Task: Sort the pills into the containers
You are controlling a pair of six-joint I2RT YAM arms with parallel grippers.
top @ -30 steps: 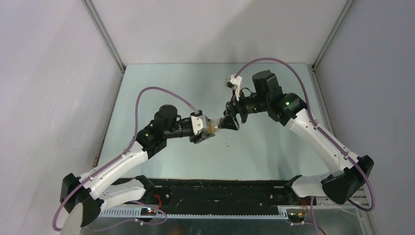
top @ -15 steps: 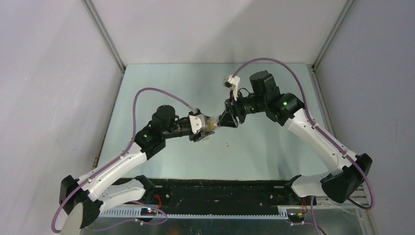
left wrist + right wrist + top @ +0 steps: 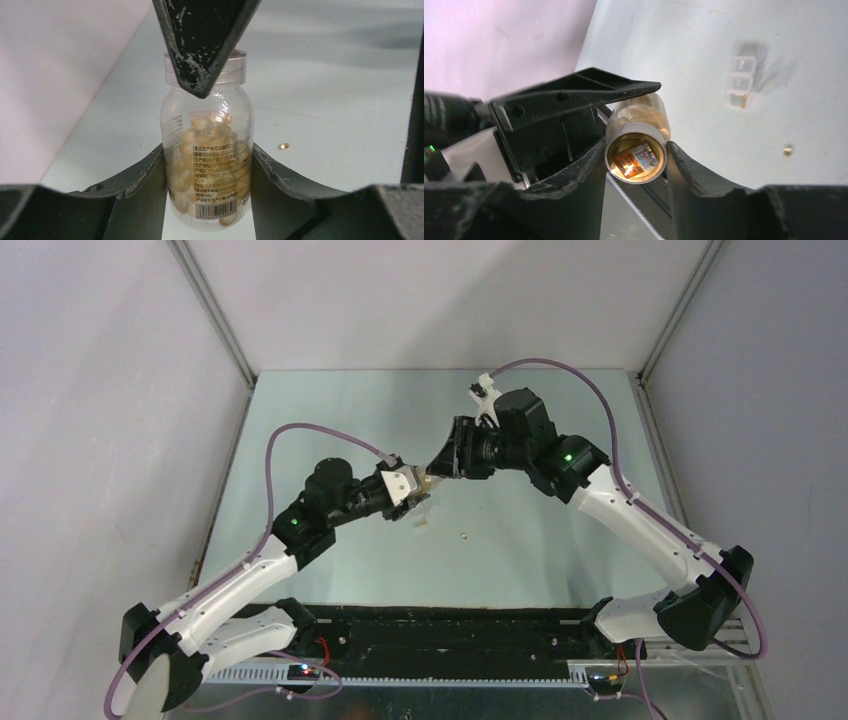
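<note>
Clamped in the left pincer, a small clear plastic bottle of pale yellowish round pills; closed on its top end, the right pincer. Rightward on the pale grey tabletop, a white translucent pill box of joined squares, one loose tan pill nearby.

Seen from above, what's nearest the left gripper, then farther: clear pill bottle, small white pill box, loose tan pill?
1. Clear pill bottle: in the left gripper.
2. Small white pill box: just nearer the bases.
3. Loose tan pill: farther right.
</note>
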